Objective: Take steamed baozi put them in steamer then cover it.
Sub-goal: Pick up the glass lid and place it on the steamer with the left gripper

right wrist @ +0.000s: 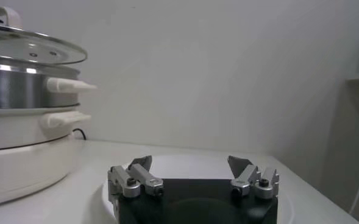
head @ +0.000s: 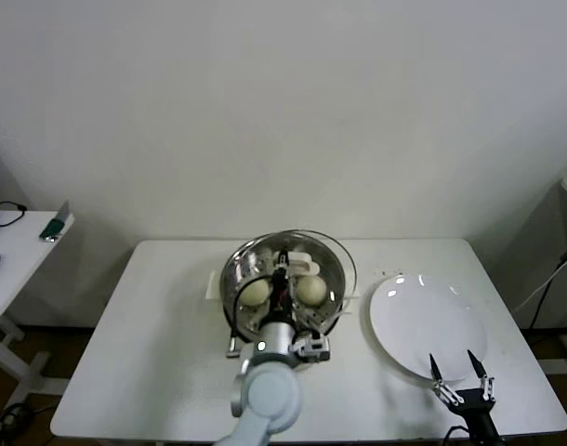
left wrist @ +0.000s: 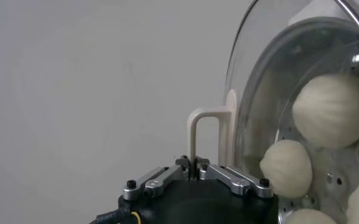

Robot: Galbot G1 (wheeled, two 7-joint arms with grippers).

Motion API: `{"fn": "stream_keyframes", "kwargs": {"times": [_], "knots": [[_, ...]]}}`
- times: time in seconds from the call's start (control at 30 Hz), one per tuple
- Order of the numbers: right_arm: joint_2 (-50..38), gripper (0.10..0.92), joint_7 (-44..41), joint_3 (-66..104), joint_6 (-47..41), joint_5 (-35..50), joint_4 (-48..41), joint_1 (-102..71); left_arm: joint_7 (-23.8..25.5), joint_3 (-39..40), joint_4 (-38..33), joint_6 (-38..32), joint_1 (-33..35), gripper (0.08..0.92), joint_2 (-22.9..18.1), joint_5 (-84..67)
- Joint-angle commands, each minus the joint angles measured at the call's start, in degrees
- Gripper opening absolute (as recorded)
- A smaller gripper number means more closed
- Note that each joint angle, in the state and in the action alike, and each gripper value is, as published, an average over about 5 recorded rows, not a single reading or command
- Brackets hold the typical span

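The steamer (head: 235,283) stands mid-table, a shiny steel pot on a cream base; it also shows in the right wrist view (right wrist: 21,91). Several cream-white baozi (head: 255,292) lie on its perforated tray and show through the glass in the left wrist view (left wrist: 331,109). My left gripper (head: 285,276) is shut on the cream handle (left wrist: 203,122) of the glass lid (left wrist: 258,91), which sits slightly tilted over the pot (right wrist: 33,45). My right gripper (head: 458,367) is open and empty above the near edge of the white plate (head: 423,316).
The white plate is bare, to the right of the steamer. A small side table (head: 14,251) with a few items stands off the left. The white table's front edge (head: 172,423) is close to both arms.
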Motion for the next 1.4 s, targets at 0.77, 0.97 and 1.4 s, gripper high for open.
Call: {"fn": "stream_keyframes", "kwargs": {"times": [0.77,0.97,1.4], "knots": [[0.44,0.823,-0.06,0.23,0.69,-0.47,-0.25,-0.59,-1.12,-1.87,2.46,-0.07,-0.15,0.139,2.36,0.06],[0.65,0.823,0.12,0.23,0.94,-0.83,-0.15,-0.62,-1.91,-1.92,2.82,-0.53,0.00,0.139,2.33,0.43],[0.35,0.823,-0.08,-0.07,-1.29,-1.04,0.77,-1.06,-0.14,-0.52,-1.40,-0.43,0.98,0.274,3.52,-2.49]]}}
